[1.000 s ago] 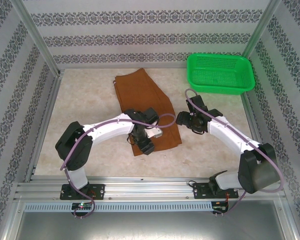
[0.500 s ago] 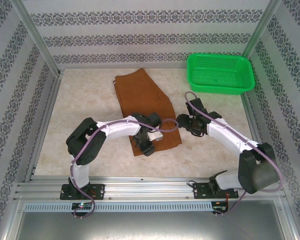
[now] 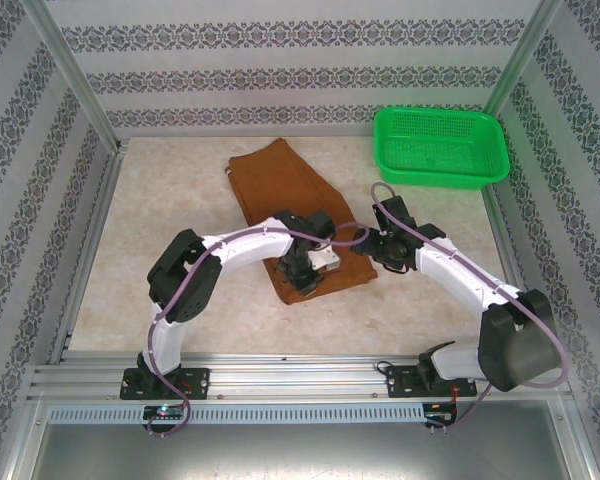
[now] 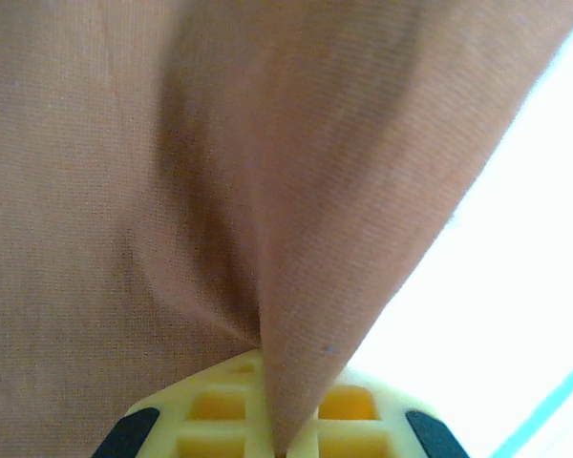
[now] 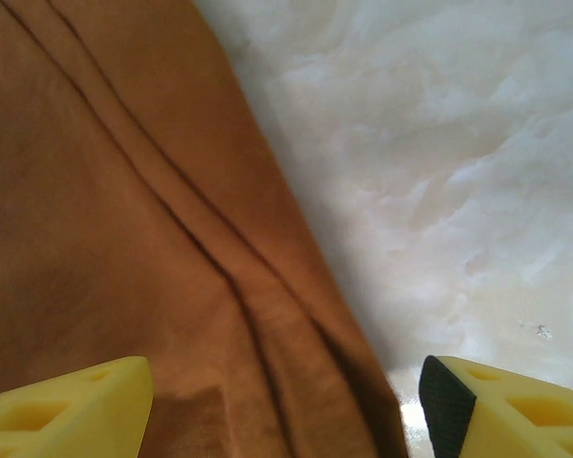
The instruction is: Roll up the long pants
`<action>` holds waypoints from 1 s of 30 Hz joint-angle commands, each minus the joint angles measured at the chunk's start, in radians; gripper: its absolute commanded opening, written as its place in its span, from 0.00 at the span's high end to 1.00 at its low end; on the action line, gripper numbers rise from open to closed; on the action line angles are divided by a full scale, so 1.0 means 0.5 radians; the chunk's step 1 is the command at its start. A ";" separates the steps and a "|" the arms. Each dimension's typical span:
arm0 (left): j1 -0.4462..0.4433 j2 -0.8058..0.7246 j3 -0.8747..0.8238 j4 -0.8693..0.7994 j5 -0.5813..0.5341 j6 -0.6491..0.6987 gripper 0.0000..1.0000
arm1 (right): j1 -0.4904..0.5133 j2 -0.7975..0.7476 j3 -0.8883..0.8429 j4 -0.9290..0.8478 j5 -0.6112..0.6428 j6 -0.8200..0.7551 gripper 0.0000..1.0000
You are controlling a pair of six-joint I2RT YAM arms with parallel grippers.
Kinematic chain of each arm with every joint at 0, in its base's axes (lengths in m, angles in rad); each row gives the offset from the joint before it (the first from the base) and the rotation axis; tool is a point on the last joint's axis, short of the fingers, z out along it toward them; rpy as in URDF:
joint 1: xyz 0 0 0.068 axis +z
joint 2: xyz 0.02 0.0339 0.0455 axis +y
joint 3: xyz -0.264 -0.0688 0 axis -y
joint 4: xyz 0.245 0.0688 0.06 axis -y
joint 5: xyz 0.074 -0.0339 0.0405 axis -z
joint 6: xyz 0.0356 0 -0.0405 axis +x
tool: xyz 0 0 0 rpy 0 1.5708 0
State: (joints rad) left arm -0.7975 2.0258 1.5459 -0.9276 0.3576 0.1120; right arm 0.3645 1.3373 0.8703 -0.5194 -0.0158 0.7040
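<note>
Currently, the long pants point(image 3: 280, 185) lie flat on the table point(image 3: 170, 230), near its middle. They form a long rust-brown strip that runs from the far left toward the near right. The green basket point(image 3: 440, 148) stands in the far right corner of the table, well apart from the fabric.

Left arm: the arm reaches in from the left and bends over the near end of the strip. The left gripper point(image 3: 305, 272) sits at that near end. In the left wrist view, the left gripper point(image 4: 277, 431) has its jaws closed together on a raised fold of the long pants point(image 4: 124, 172). The fold rises as a ridge directly from between the yellow fingers point(image 4: 210, 412), and the cloth spreads out to the left. A bright, washed-out area lies to the right of the fabric edge.

Right arm: the arm reaches in from the right, and the right gripper point(image 3: 372, 245) is positioned at the right edge of the strip, near the left gripper. In the right wrist view, the right gripper point(image 5: 286, 410) has its jaws wide apart and grips nothing. One yellow finger point(image 5: 67, 401) is over the long pants point(image 5: 105, 219). The other finger is over the pale marbled table point(image 5: 439, 143). The fabric edge runs diagonally between the two fingers, with two parallel creases running beside it.
</note>
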 commanded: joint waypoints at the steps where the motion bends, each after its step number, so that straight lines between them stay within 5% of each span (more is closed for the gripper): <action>1: 0.097 0.008 0.158 -0.282 0.315 0.018 0.96 | 0.024 -0.053 0.073 -0.060 0.058 -0.015 0.25; 9: 0.396 0.196 0.391 -0.504 0.516 -0.042 0.96 | 0.015 -0.097 0.090 -0.022 0.075 -0.006 0.34; 10: 0.427 0.229 0.408 -0.517 0.478 -0.056 0.97 | 0.016 -0.098 0.098 -0.018 0.069 -0.003 0.41; 13: 0.506 0.312 0.442 -0.520 0.446 -0.041 0.97 | 0.031 -0.094 0.107 0.048 -0.003 -0.024 0.95; 14: 0.521 0.344 0.463 -0.519 0.416 -0.029 0.97 | 0.039 -0.081 0.116 0.061 -0.024 -0.022 1.00; 26: 0.559 0.586 0.785 -0.580 0.220 0.061 0.96 | 0.283 0.339 0.246 0.290 -0.336 -0.061 1.00; 30: 0.559 0.504 0.741 -0.517 0.216 0.115 0.87 | 0.264 0.642 0.360 0.342 -0.313 -0.065 1.00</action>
State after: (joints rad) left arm -0.5289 2.3032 1.9152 -1.2003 0.5190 0.1257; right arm 0.5049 1.5738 1.0008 -0.3843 -0.1665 0.6823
